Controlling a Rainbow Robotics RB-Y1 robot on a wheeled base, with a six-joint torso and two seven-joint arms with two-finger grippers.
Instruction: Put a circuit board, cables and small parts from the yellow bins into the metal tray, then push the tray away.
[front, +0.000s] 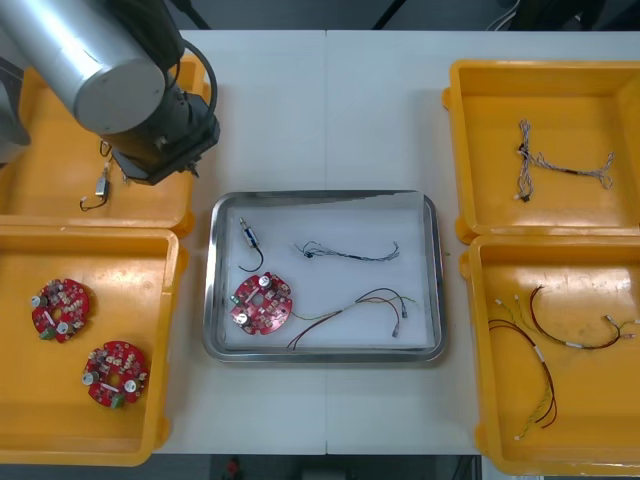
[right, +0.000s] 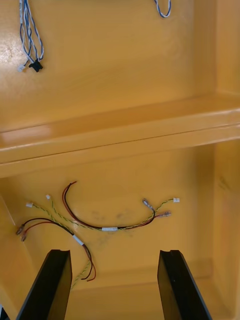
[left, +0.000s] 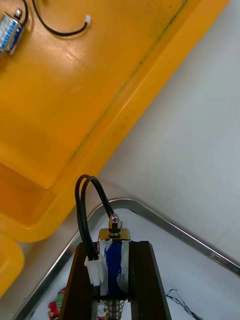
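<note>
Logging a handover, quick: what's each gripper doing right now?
Left gripper: shut on a small metal part, near the metal tray corner.
Right gripper: open, empty, above the red and yellow cables.

This is an electronics workshop: a light table (front: 320, 110) holds 4 yellow bins (front: 545, 95) of circuit boards (front: 60, 309) and cables (front: 522, 150), flanking a metal tray (front: 320, 196).
</note>
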